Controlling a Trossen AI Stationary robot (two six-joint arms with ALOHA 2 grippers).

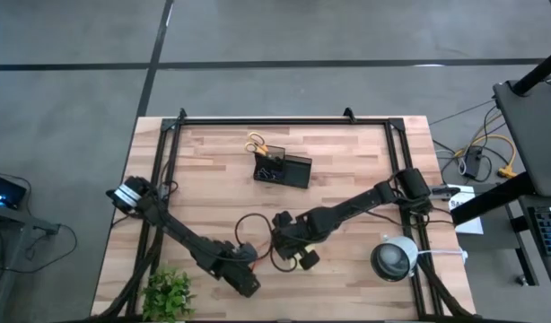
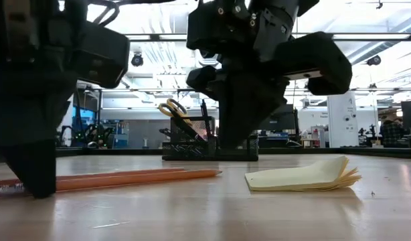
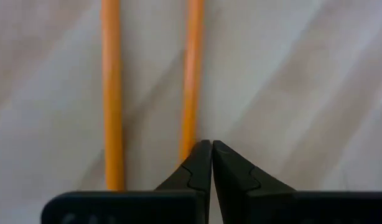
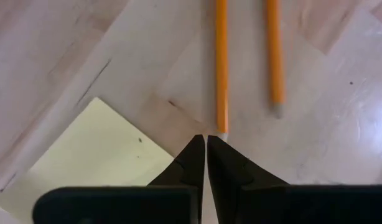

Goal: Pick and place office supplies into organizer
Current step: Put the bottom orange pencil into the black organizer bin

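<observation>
Two orange pencils [image 3: 111, 93] lie side by side on the table, and also show in the low view [image 2: 125, 179]. A yellow sticky-note pad [image 2: 302, 175] lies flat beside their tips [image 4: 97, 155]. My left gripper [image 3: 211, 144] is shut, low at the pencils' eraser end [image 2: 33, 191], with one pencil [image 3: 192, 81] running under its tip. My right gripper [image 4: 206, 137] is shut above the table, just off one pencil's tip [image 4: 221, 127]. The black organizer [image 1: 289, 170] stands at the far middle with yellow-handled scissors [image 1: 255, 142] upright in it. My left gripper's shut fingers [image 3: 200, 165] come down from above at the pencil [image 3: 190, 134] that lies on the table. The finger itself hides where they meet, so I cannot tell whether it touches the pencil.
A green plant [image 1: 168, 292] stands at the near left corner. A round white-grey device [image 1: 394, 258] sits at the near right. Bare wood lies between the organizer and the grippers.
</observation>
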